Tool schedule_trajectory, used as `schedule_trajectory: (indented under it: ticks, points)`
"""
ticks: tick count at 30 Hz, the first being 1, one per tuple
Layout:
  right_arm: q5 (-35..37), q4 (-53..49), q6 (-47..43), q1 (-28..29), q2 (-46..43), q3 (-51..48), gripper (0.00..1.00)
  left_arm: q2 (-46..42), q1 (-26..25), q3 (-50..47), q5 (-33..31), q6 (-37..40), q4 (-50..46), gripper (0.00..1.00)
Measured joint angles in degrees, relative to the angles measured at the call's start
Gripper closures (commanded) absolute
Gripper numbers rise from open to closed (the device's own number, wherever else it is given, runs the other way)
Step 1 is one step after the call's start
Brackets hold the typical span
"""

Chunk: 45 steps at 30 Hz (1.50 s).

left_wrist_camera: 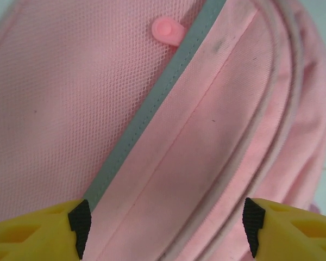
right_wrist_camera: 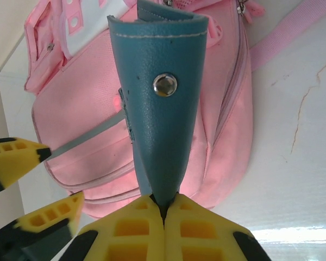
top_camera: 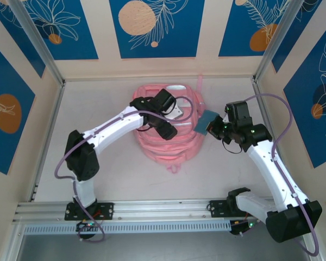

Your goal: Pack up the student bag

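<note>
From the overhead camera I see the student bag [top_camera: 168,145] lying flat around the middle of the table [top_camera: 98,98], towards the far side. The left gripper [top_camera: 167,129] hangs over the bag's middle. The right gripper [top_camera: 212,128] sits just beside the bag's right edge and grips a blue pouch [top_camera: 203,122].

On the left wrist camera, my two yellow fingers [left_wrist_camera: 38,234] stand wide apart with nothing caught between them. Pink fabric lies beyond them, crossed by a grey strip [left_wrist_camera: 152,109] running diagonally, with a small pink tab [left_wrist_camera: 167,30] beside it. I cannot tell whether the tips touch the cloth.

On the right wrist camera, the jaws are pressed together on the pouch's narrow end. Its metal snap [right_wrist_camera: 165,84] faces the lens, and the bag lies behind.
</note>
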Motion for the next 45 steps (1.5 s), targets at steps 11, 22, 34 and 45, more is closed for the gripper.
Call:
schedule_trajectory:
  ticks: [11,22,34,45]
  points:
    - [-2.49,1.36,0.02,-1.14,1.07,-0.79,1.0,4.04,-0.24,1.7,0.33,7.21,-2.8,0.19]
    - [-2.99,1.44,0.02,-1.62,1.07,-0.9,1.0,6.97,-0.24,3.1,-3.17,10.21,-2.51,0.12]
    - [-2.99,1.38,0.15,-2.14,0.33,-1.53,1.0,6.23,-0.61,4.94,-6.38,11.56,-1.9,0.45]
    - [-5.27,1.49,0.59,-2.25,-1.29,-3.19,1.0,3.45,-0.57,5.57,-6.49,10.19,-0.57,0.73]
